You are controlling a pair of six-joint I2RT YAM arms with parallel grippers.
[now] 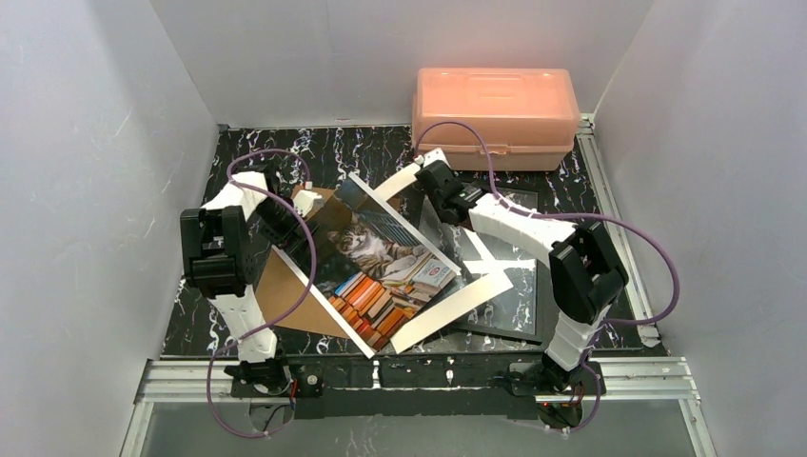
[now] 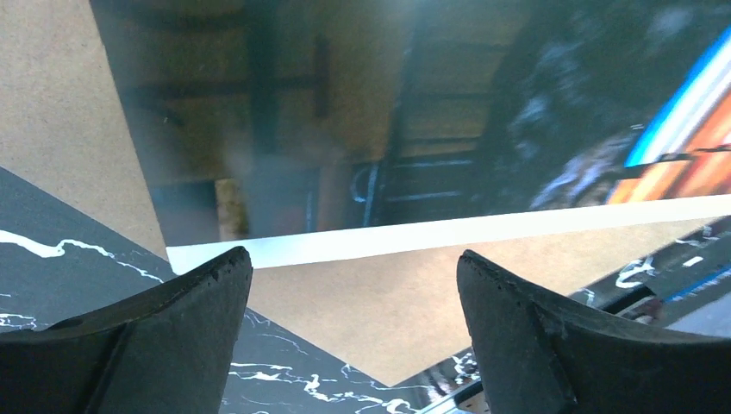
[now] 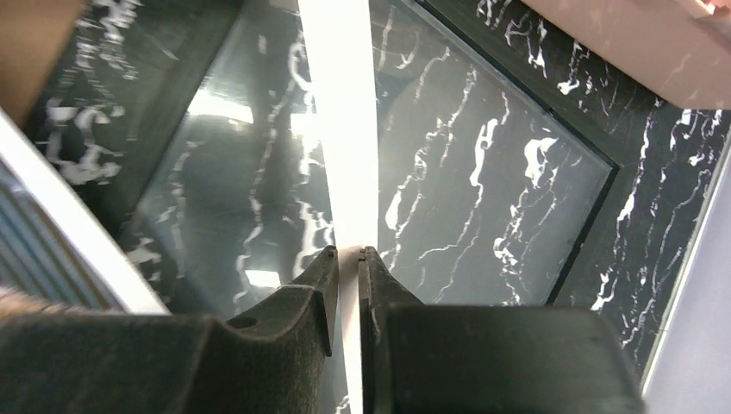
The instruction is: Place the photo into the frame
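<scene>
White mat sits pinched edge-on in your right gripper. Your left gripper gapes wide, holding nothing.

From above, even bright light falls from overhead, shadows soft, the top of the box washed pale. The left wrist view is dim and badly blurred across the near photo, only its white border bright. At the right wrist the mat burns out white, and the frame glass carries pale reflected patches.
</scene>
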